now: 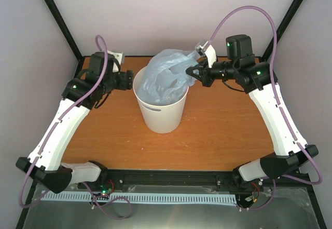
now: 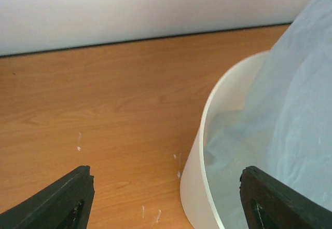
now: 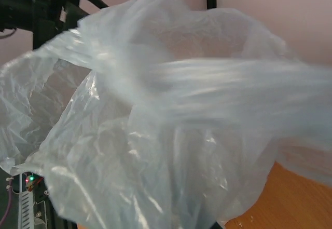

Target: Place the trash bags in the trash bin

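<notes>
bag (image 1: 166, 76) filling bin (image 1: 162, 119) mouth, open table (image 1: 223, 130) alongside

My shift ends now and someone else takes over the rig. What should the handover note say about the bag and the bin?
Left hand: open, empty, beside the left rim of the trash bin.
Right hand: shut on the trash bag at the bin's far right rim.
The bin stands upright. The bag's lower part is inside; the rest billows above the rim on the far side.
Done: bag partly in.
Left: push the rest down inside, then release.
</notes>
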